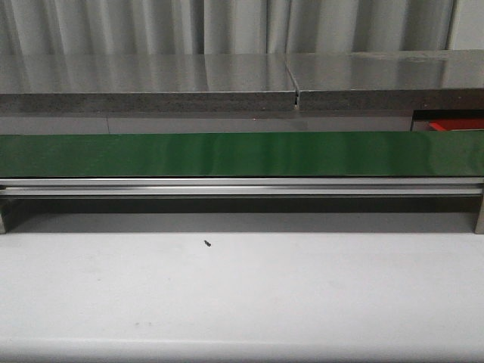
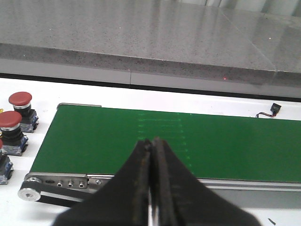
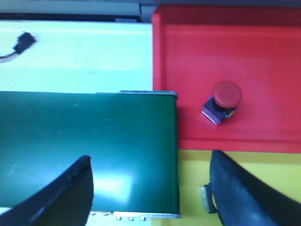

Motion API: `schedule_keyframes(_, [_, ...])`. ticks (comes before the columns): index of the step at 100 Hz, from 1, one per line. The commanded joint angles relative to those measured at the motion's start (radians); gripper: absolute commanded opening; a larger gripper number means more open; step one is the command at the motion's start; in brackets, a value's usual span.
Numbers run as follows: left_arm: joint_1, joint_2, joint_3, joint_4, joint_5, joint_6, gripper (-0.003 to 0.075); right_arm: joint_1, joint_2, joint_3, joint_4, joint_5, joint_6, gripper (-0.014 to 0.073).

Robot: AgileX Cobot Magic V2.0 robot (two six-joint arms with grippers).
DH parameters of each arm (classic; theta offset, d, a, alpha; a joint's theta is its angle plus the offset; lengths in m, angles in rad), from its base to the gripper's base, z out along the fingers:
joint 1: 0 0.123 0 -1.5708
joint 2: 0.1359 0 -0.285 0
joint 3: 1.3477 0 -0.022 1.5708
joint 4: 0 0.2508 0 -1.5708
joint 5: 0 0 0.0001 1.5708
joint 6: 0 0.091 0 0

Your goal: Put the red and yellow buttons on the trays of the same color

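In the right wrist view a red button (image 3: 222, 102) lies on the red tray (image 3: 263, 56). The yellow tray (image 3: 193, 188) sits beside it, with a small part of another object (image 3: 207, 198) showing behind my finger. My right gripper (image 3: 150, 188) is open and empty over the end of the green belt (image 3: 89, 141). In the left wrist view my left gripper (image 2: 152, 146) is shut and empty over the belt (image 2: 188, 141). Three red buttons (image 2: 21, 107) (image 2: 11, 131) stand on the white table left of the belt end. No grippers show in the front view.
The green conveyor belt (image 1: 242, 153) runs across the front view on a metal frame, with a grey stone ledge (image 1: 151, 83) behind it. A small dark speck (image 1: 206, 243) lies on the white table. A small wired connector (image 2: 272, 110) lies behind the belt.
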Motion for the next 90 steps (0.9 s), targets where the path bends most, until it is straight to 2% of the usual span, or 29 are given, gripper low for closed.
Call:
schedule_keyframes(1, [-0.006,-0.002,-0.027,-0.013,-0.077,-0.005,-0.0019,0.036,-0.127,0.048,0.012,-0.093,-0.037,0.0523])
schedule_keyframes(18, [-0.006,-0.002,-0.027,-0.013,-0.077,-0.005,-0.0019,0.114,-0.310,0.216,0.012,-0.161,-0.060,0.0516])
schedule_keyframes(26, [-0.006,-0.002,-0.027,-0.013,-0.077,-0.005,-0.0019,0.129,-0.378,0.282,0.012,-0.151,-0.060,0.0467])
schedule_keyframes(33, [-0.006,-0.002,-0.027,-0.013,-0.077,-0.005,-0.0019,0.138,-0.435,0.339,0.012,-0.146,-0.060,0.0372])
schedule_keyframes(54, [-0.006,-0.002,-0.027,-0.013,-0.077,-0.005,-0.0019,0.138,-0.599,0.481,0.012,-0.124,-0.060,-0.0034])
schedule_keyframes(61, [-0.006,-0.002,-0.027,-0.013,-0.077,-0.005,-0.0019,0.138,-0.644,0.509,0.012,-0.122,-0.060,-0.0124])
schedule_keyframes(90, [-0.006,-0.002,-0.027,-0.013,-0.077,-0.005,-0.0019,0.138,-0.717,0.540,0.012,-0.086,-0.060,-0.0117])
